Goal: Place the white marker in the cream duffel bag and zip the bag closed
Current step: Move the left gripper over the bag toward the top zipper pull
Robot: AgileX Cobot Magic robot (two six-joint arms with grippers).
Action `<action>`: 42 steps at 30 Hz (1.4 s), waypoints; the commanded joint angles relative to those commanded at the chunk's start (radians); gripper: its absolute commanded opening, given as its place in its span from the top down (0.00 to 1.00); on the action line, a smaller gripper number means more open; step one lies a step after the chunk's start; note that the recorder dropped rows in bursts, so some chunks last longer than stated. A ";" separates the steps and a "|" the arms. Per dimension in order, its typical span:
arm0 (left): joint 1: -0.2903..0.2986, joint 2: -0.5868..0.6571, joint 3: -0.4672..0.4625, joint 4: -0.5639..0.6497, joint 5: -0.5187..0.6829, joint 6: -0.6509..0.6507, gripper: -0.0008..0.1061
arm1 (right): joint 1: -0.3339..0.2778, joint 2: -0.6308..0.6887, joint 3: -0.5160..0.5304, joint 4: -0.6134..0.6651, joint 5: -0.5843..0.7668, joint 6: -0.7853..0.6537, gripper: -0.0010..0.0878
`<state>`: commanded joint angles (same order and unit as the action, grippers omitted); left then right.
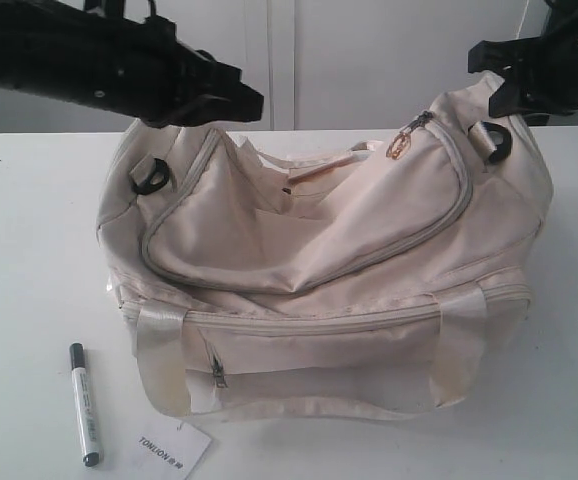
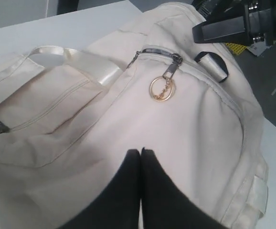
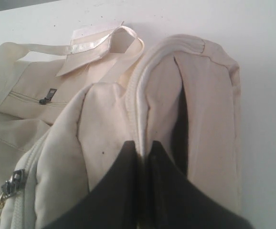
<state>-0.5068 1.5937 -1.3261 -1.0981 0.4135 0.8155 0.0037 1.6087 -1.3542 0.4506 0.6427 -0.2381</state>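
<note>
The white marker (image 1: 85,404) lies on the table in front of the bag's left corner, black cap pointing away, far from both grippers. The cream duffel bag (image 1: 319,260) fills the middle; its curved top flap sags forward and a gap shows behind it. The zipper slider with a gold ring (image 2: 162,88) sits at the bag's right end. My left gripper (image 2: 141,151) hovers shut over the flap's fabric, holding nothing. My right gripper (image 3: 142,145) is shut on the raised seam at the bag's right end (image 3: 138,109), holding that end up.
A white paper tag (image 1: 174,448) with print lies by the bag's front left corner, beside the marker. Black D-rings (image 1: 151,175) (image 1: 496,140) mark both ends. The front pocket zip pull (image 1: 218,375) hangs low on the left. White table (image 1: 29,250) surrounds the bag.
</note>
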 joint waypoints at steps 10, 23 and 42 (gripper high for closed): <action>-0.103 0.128 -0.133 0.000 -0.055 0.102 0.99 | 0.000 0.000 0.000 0.000 0.000 0.000 0.99; -0.111 0.215 -0.246 0.030 -0.020 0.108 0.99 | 0.000 0.000 0.000 0.000 0.000 0.000 0.99; -0.156 0.284 -0.317 0.051 -0.001 0.454 0.64 | 0.000 0.000 0.000 0.000 -0.003 0.000 0.99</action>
<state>-0.6625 1.8776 -1.6428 -1.0475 0.4125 1.2693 0.0037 1.6087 -1.3542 0.4506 0.6395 -0.2381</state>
